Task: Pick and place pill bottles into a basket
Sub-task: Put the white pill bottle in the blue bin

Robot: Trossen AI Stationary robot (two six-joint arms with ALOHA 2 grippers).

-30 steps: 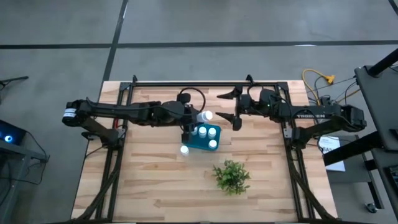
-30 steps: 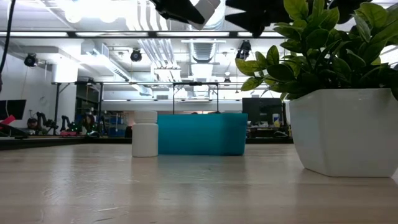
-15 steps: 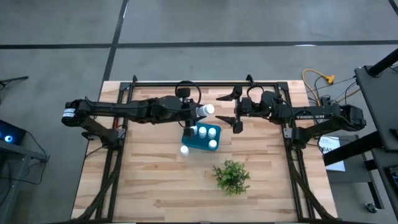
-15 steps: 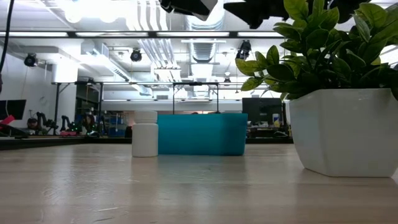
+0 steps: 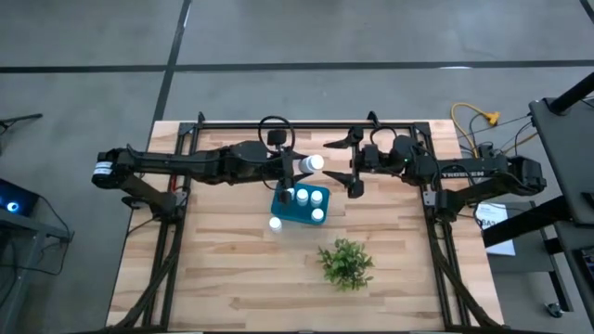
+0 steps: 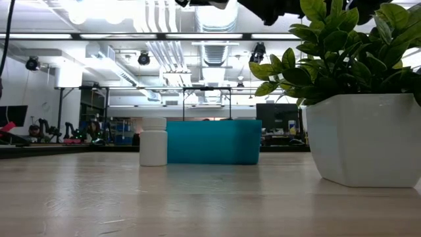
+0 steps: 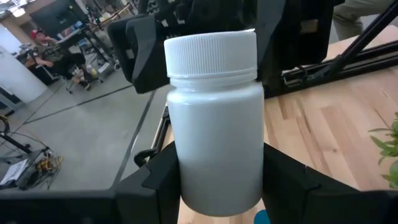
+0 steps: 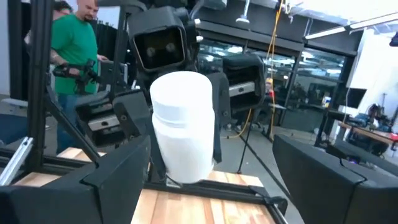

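My left gripper [image 5: 293, 166] is shut on a white pill bottle [image 7: 214, 118], held in the air past the far side of the teal basket [image 5: 299, 210]. The bottle's cap [image 5: 316, 162] points up, tilted a little toward my right gripper [image 5: 346, 161]. That gripper is open and empty, its fingers spread just right of the cap. Several white bottles [image 5: 317, 198] stand in the basket. One more bottle [image 6: 153, 141] stands on the table against the basket's near left corner. My left gripper pinches the bottle's body [image 7: 186, 177] between its two fingers [image 7: 283, 177], on its lower part, away from the cap. The fingers come level from the table's left and lie across the bottle. The bottle is lifted clear, roughly upright with its cap up.
A small green plant in a white pot [image 5: 346, 263] stands near and right of the basket; it fills the right of the low view [image 6: 358, 138]. Black frame rails [image 5: 278, 123] run along the table's far edge. People stand in the room beyond [image 8: 74, 46].
My left gripper has risen with the bottle and gone a little toward the table's far edge and toward my right gripper. In the low view it has climbed almost out of the picture's top. The bottle stays in the hold.
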